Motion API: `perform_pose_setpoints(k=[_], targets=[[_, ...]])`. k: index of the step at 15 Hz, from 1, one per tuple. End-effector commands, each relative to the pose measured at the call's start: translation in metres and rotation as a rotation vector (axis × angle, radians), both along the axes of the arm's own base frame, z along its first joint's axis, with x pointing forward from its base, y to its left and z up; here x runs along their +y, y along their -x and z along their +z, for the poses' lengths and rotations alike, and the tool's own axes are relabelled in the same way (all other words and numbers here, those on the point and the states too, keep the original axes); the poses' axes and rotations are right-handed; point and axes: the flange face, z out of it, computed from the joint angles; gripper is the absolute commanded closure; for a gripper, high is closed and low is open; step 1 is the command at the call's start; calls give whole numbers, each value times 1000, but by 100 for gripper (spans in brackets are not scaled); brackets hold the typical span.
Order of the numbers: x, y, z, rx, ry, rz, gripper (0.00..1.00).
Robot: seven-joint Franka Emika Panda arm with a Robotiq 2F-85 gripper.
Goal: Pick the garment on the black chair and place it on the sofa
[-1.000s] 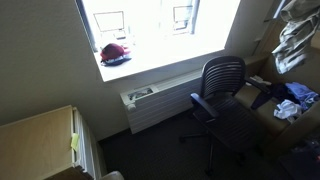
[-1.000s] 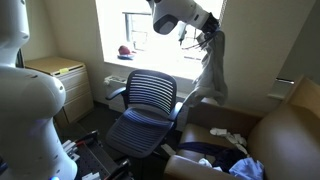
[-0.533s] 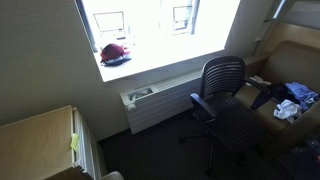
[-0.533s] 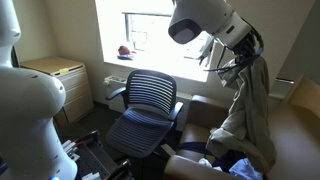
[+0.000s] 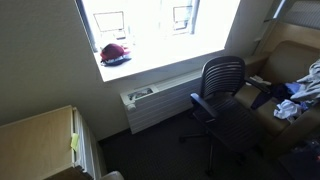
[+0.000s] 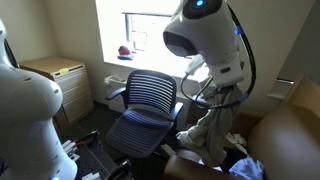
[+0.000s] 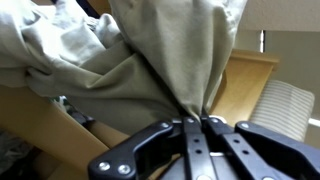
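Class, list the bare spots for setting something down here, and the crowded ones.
Bare: the black chair's seat between its armrests; the windowsill right of the red object. Crowded: the sofa, its seat strewn with clothes where the garment hangs.

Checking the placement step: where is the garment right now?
The garment hangs pinched in the hand, beside the chair in an exterior view, low over the sofa.
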Motion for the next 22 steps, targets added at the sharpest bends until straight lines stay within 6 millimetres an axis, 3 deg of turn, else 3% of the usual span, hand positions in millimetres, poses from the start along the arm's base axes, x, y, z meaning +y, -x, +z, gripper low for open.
perform_pose_setpoints(k=[1,5,8,10,13,14,15,18,19,20,22], targets=[[-14,18,-51,26,-108,90,99],[-31,6,-88,70,81,222,99],[-35,-12,-131,120,203,274,99],[-37,-37,-159,143,270,284,99],[-41,-93,-193,113,397,300,99],[-42,-106,-206,125,399,275,71],[-33,-76,-186,110,342,294,94],[-37,-104,-210,133,382,302,74],[-38,-106,-213,137,387,304,71],[-38,-107,-212,137,389,303,46],[-17,-90,-227,173,300,431,38]])
